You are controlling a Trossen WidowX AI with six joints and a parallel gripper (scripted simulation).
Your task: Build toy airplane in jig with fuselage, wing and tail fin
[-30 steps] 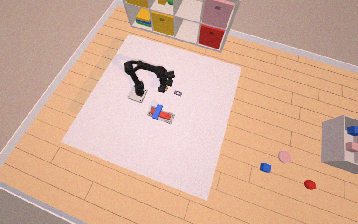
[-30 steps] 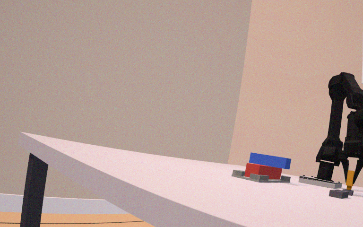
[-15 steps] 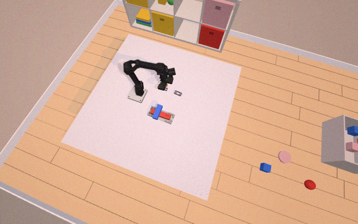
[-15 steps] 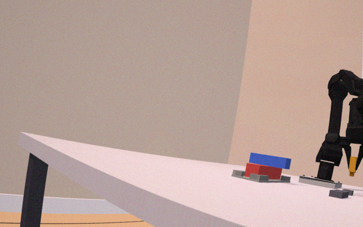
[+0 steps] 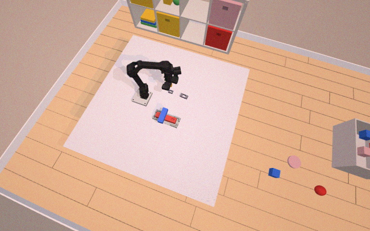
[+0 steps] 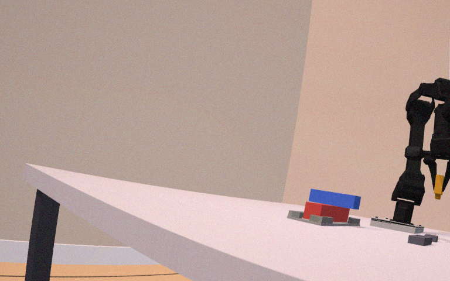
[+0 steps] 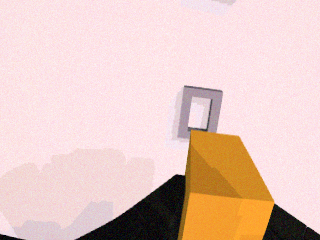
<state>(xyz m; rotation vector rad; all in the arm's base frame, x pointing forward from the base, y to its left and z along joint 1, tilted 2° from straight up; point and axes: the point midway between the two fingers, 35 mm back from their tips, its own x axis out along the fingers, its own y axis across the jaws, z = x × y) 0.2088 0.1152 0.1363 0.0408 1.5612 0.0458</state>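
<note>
The jig [image 5: 178, 124] [image 6: 321, 220] is supported by the white table [image 5: 188, 163] [image 6: 166, 225] [image 7: 75, 75]. Well apart from the jig, the arm [image 5: 151, 64] [image 6: 416, 132] is mounted on a pale base plate [image 5: 135, 100] [image 6: 418, 229], and its forearm is carried high above the table. The gripper [image 5: 170, 85] [image 6: 439, 188] [image 7: 207, 190] is pointed downward, away from the jig and above the table. Its fingers are closed most of the way, and the yellow fin [image 5: 171, 85] [image 6: 438, 185] [image 7: 227, 195] is clamped between them, held upright with its narrow end lowest and kept off the table.

Inside the jig, the red fuselage [image 5: 170, 118] [image 6: 335, 212] is laid lengthwise. Over one end of the jig, the blue wing [image 5: 163, 115] [image 6: 334, 198] is set crosswise on top of the fuselage, its ends extended past both sides. Toward the jig's other end, the small tail socket [image 5: 172, 119] is left exposed.

Apart from the jig, on the gripper's side of it, two dark open-centred holders are seen on the table: the larger holder [image 5: 186, 96] [image 6: 419, 240], then the smaller holder [image 5: 168, 91] [image 6: 433, 237] [image 7: 183, 112], which is placed near the point below the fin.
</note>
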